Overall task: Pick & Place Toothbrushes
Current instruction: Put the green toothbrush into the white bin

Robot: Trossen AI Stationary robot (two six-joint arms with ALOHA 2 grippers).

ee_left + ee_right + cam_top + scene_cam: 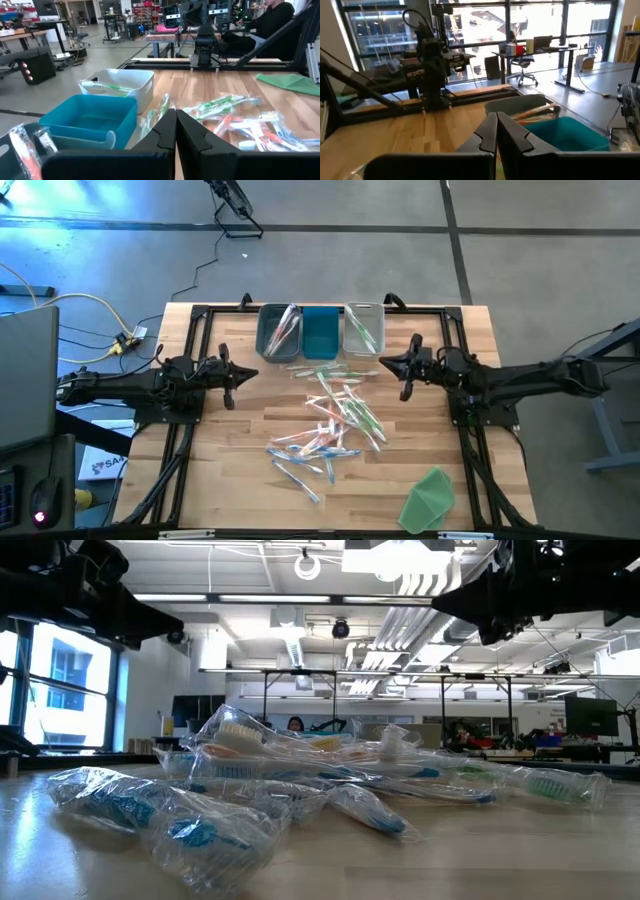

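Toothbrushes (pixel 330 420) lay heaped mid-worktop (pixel 230 470), long axes mixed, many seemingly diagonal. Left claw (pixel 229 375) pinched shut, empty; right claw (pixel 405 367) likewise, both flanking pile.

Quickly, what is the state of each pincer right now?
Left pincer: closed, holding nothing, above the table's left side.
Right pincer: closed, holding nothing, above the table's right side.
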